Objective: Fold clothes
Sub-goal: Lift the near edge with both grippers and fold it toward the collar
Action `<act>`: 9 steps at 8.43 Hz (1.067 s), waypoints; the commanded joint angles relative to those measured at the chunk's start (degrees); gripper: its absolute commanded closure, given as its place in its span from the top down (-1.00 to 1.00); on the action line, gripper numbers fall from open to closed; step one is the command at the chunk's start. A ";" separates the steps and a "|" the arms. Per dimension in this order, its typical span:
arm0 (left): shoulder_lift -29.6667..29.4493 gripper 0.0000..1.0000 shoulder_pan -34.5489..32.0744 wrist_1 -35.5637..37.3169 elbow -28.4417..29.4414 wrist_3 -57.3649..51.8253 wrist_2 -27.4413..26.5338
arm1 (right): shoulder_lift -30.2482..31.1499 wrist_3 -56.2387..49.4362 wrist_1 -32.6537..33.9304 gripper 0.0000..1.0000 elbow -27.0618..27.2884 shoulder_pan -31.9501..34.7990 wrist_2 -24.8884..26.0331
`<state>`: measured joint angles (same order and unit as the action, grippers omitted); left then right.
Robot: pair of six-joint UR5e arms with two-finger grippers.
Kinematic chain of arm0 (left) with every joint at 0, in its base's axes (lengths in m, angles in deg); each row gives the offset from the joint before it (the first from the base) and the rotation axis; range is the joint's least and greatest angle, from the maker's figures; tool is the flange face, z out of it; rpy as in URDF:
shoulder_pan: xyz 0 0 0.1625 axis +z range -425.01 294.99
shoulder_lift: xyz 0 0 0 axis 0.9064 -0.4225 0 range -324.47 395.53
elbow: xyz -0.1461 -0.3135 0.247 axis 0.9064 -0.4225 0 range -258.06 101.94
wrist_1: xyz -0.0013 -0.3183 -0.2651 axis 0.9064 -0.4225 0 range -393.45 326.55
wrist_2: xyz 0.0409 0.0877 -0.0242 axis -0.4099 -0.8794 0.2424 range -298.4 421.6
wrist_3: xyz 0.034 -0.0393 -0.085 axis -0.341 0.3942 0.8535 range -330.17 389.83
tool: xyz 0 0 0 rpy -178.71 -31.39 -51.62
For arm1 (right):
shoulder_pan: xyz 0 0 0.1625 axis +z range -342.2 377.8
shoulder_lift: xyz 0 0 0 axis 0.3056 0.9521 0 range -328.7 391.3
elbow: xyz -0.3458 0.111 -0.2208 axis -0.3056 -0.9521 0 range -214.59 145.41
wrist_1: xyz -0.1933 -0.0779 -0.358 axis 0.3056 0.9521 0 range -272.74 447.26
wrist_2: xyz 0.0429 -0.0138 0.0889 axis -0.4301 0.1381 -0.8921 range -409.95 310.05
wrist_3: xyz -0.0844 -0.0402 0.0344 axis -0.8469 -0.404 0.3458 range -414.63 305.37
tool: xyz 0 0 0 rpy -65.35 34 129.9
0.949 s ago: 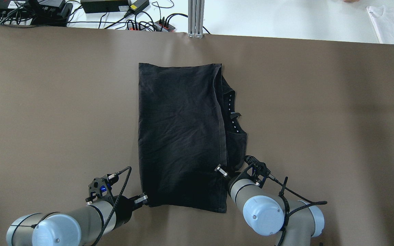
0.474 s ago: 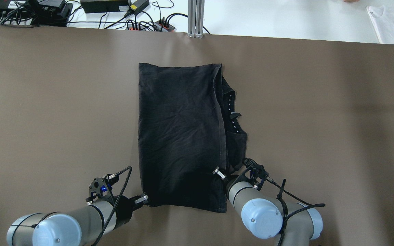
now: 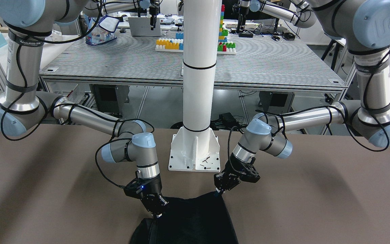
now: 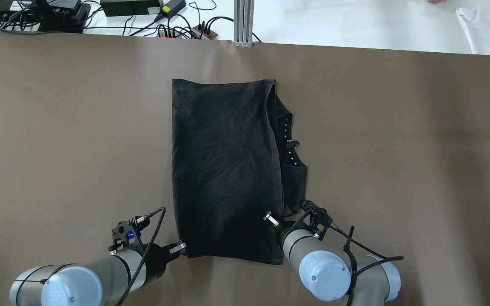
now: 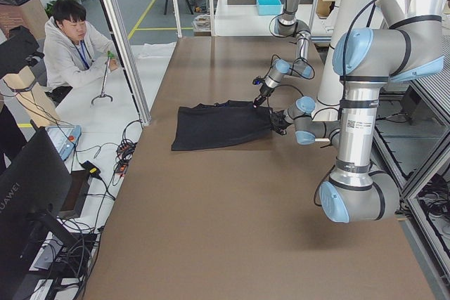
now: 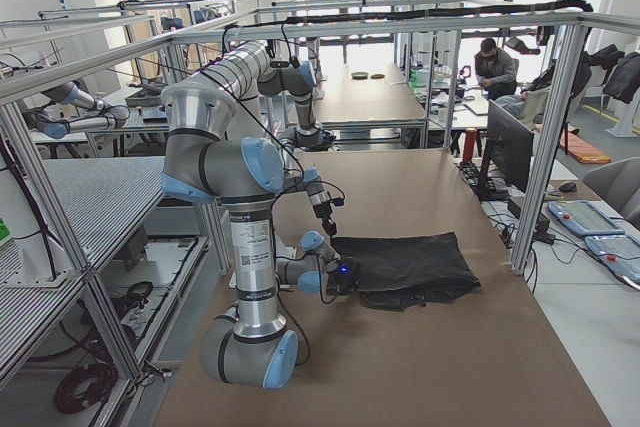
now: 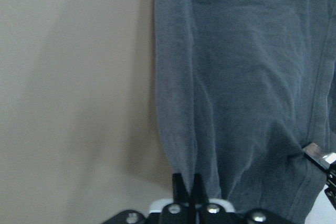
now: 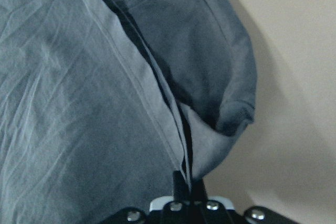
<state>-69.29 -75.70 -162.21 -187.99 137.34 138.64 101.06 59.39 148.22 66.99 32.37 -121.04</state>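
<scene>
Overhead exterior view: two arms come in over the near edge of the brown desk (image 4: 58, 127), and there is one black garment (image 4: 223, 170) between them.

The left hand (image 4: 178, 247) is at the garment's near-left corner. In the left wrist view its two fingers are pressed together on the cloth edge. The right hand (image 4: 272, 219) is a little farther in, on the near-right side. It sits at the hem where the top layer ends. The right wrist view shows its fingers closed on that hem, with the fold running between them.

The garment lies flat near the middle of the desk, its long side running from near to far. It shows two layers. A wide, lightly wrinkled top panel covers most of it, and a second layer sticks out along the right side, with a row of small white marks on it.

Past the far edge of the desk stand one aluminium post (image 4: 243, 23), a cluster of cables (image 4: 177, 29) and one white cloth (image 4: 489, 29) at the far-right corner.

The front-facing view shows one white pole (image 3: 200, 67) on its base plate (image 3: 194, 152) between the arms. One seated person (image 5: 70, 50) shows in the left side view.
</scene>
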 commanded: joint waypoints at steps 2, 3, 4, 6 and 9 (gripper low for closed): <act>0.59 -1.00 0.06 0.09 -5.11 -0.03 0.13 | 2.83 -0.11 7.81 -1.00 11.41 -3.57 -0.19; 1.11 -1.00 1.54 0.18 -7.47 0.06 -0.04 | 4.57 0.06 10.03 -1.00 15.98 -5.93 0.07; 2.51 -1.00 2.51 3.66 -11.93 0.06 -0.04 | 6.94 0.15 10.32 -1.00 20.29 -9.00 1.55; 0.87 -1.00 3.13 21.10 -22.23 0.06 0.92 | 6.96 -0.02 14.16 -1.00 24.53 -10.70 3.50; -5.12 -1.00 -7.11 25.30 -17.79 -6.42 8.64 | 6.44 -2.20 16.30 -1.00 25.34 -5.38 2.02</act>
<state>-71.73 -76.18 -140.53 -207.80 135.05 143.24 107.86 58.99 163.42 91.93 22.88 -117.81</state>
